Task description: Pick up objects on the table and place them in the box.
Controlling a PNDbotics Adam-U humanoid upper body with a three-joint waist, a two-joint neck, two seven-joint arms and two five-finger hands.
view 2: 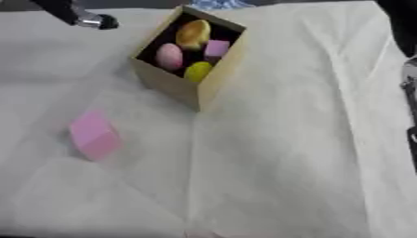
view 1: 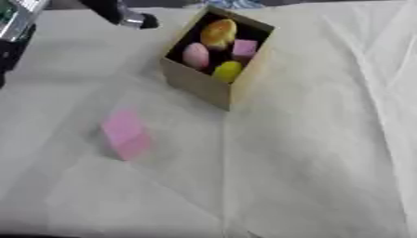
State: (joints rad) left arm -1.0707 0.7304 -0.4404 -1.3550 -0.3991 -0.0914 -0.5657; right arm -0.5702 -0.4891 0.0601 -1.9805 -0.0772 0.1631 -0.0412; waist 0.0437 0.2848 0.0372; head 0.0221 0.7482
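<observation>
A pink block (view 1: 124,134) lies on the white cloth, left of centre, with nothing touching it. An open cardboard box (view 1: 198,86) stands tilted at the upper middle. Inside it are an orange-yellow round thing (view 1: 218,33), a pink egg shape (view 1: 195,55), a small pink cube (view 1: 244,48) and a yellow thing (view 1: 227,71). A black and silver end of my left arm, probably the left hand (view 1: 130,18), hangs at the top left, well away from the block and left of the box. Only a dark strip of my right arm (view 2: 407,69) shows at the right edge.
The white cloth (view 1: 309,153) covers the whole table, with creases running down the middle and along the right side. A silver and black piece of machinery (view 1: 12,32) sits at the upper left edge.
</observation>
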